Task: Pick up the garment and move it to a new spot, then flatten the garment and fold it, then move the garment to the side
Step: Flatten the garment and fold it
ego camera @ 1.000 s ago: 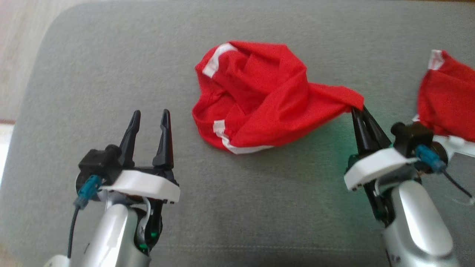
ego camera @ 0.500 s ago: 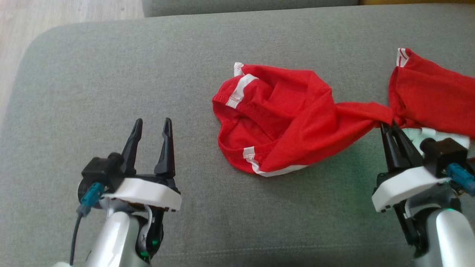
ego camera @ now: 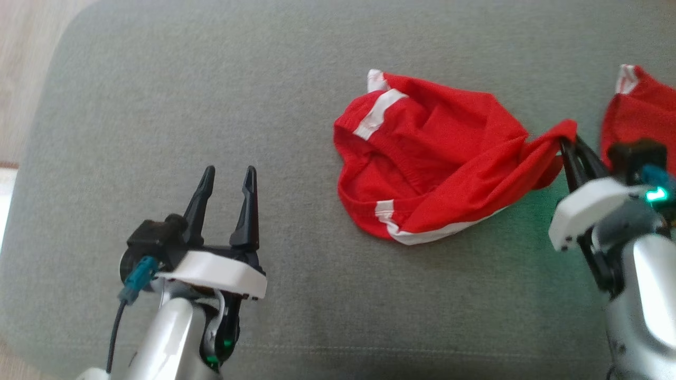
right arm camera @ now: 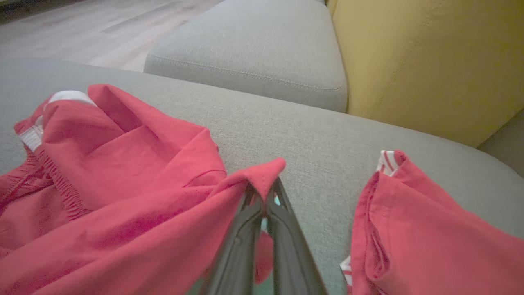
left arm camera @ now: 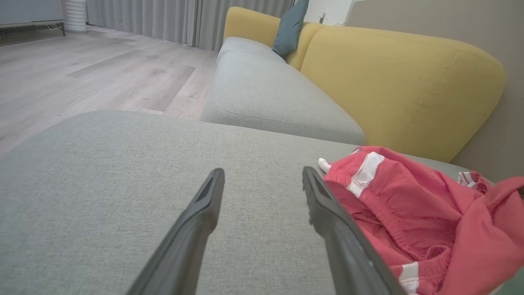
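A red garment (ego camera: 433, 163) with white stripes lies crumpled on the grey cushion (ego camera: 211, 105), its waistband toward the left. One part of it (ego camera: 641, 116) trails off to the right as far as my right gripper. My right gripper (ego camera: 567, 141) is shut on a raised fold of the red cloth (right arm camera: 262, 174), which drapes over its fingertips. The garment (left arm camera: 409, 213) also shows at the right of the left wrist view. My left gripper (ego camera: 227, 177) stands open over bare cushion to the garment's left, holding nothing.
A second grey seat cushion (left arm camera: 270, 94) and a yellow sofa back (left arm camera: 401, 82) lie beyond the work cushion. Wooden floor (left arm camera: 82, 69) lies past the cushion's left edge. A dark teal pillow (left arm camera: 288, 26) leans on the sofa.
The head camera has shifted between frames. My right gripper keeps hold of the red fold, which now stands bunched up closer to the main heap. The left gripper stays open.
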Motion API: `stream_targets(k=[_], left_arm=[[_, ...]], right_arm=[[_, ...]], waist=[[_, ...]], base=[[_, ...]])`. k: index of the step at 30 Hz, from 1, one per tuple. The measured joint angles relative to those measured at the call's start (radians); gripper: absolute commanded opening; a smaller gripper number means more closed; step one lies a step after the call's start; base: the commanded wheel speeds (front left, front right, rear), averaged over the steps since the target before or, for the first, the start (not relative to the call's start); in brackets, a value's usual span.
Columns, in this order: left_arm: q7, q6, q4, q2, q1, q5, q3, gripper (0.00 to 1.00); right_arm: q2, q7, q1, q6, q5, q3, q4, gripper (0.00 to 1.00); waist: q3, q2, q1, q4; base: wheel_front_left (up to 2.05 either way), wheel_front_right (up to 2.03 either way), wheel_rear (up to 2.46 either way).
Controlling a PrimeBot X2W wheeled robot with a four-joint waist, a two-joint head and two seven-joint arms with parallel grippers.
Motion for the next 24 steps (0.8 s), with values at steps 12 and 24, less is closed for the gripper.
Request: stream_targets(k=[12, 24], left_arm=[[0.000, 0.000, 0.000, 0.000, -0.052, -0.019, -0.016, 1.00], [0.000, 0.001, 0.001, 0.000, -0.061, -0.025, -0.028, 1.00]], right_arm=[[-0.053, -0.008, -0.238, 0.000, -0.028, 0.022, 0.363, 0.00], [-0.045, -0.141, -0.357, 0.000, -0.045, 0.086, 0.605, 1.00]], waist=[[0.064, 0.0000, 0.0001, 0.058], [0.083, 0.0000, 0.0000, 0.052]], base=[[0.00, 0.00, 0.00], [0.00, 0.00, 0.00]])
